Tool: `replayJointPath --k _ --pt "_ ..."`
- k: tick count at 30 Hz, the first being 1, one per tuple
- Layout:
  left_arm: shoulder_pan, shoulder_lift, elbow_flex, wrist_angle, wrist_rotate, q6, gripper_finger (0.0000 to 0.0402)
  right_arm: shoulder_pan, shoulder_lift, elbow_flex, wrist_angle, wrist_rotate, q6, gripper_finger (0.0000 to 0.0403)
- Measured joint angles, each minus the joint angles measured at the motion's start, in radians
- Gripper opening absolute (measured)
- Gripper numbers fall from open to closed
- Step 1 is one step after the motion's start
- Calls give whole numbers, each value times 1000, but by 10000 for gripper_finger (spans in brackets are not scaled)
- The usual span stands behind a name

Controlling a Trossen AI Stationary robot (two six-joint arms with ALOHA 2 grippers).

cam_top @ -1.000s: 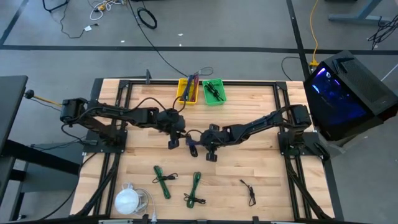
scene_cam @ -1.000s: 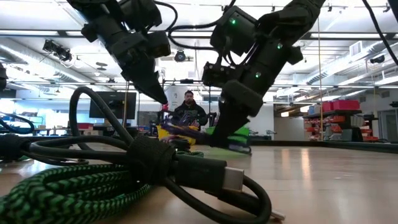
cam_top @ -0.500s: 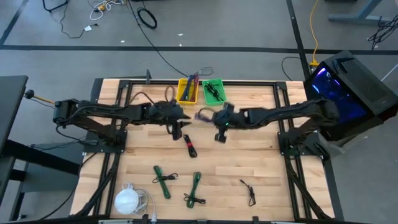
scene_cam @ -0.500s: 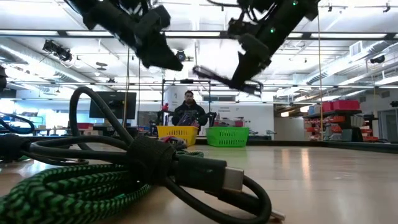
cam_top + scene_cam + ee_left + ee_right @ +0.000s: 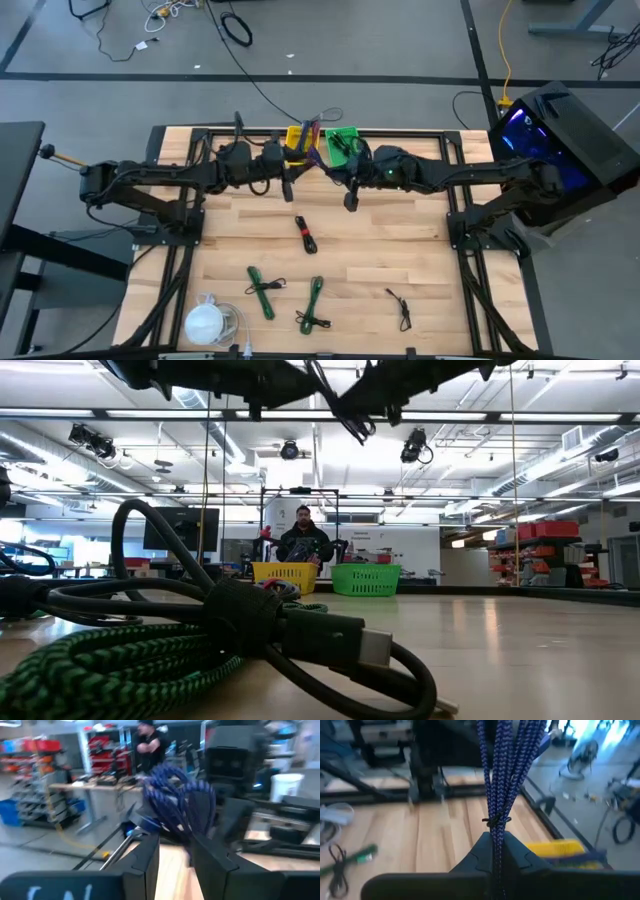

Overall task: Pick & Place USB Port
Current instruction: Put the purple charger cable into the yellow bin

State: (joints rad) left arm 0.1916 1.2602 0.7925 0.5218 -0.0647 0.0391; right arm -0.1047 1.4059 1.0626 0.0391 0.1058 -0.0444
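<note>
- At bench point(image 5: 420, 250) near edge: green cables point(image 5: 262, 292), black cable point(image 5: 401, 307) lie loose; red/black cable point(image 5: 305, 235) mid-bench.
- Farther back: right hand point(image 5: 335, 170) clamped on blue cable point(image 5: 502, 775), carried twd bins. Transport step.
- Left hand point(image 5: 290, 172) just beside it, fingers point(image 5: 145, 857) parted, not yet closed on it.
- Next: left hand closes on blue cable, then right hand releases.

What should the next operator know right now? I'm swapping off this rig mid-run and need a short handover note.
Right gripper: shut on the blue braided cable, raised near the yellow bin and green bin.
Left gripper: at the same cable bundle; its grip is unclear.
Done: both bins already hold cables.
Left: bin this cable, then the red-black cable, two green cables and thin black cable on the table.
</note>
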Motion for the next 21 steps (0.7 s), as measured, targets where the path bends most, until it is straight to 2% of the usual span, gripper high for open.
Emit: replayJointPath --k 7,11,14,21 --pt "22 1 -1 64 145 -28 115 -33 0 0 111 -28 -27 9" --pt "21 2 -1 71 217 -27 115 -62 0 0 129 -85 -22 9" --pt "21 2 -1 87 213 -27 115 -70 0 0 134 -105 -14 9" --pt "23 2 -1 110 121 -1 115 -61 0 1 161 -106 -17 9"
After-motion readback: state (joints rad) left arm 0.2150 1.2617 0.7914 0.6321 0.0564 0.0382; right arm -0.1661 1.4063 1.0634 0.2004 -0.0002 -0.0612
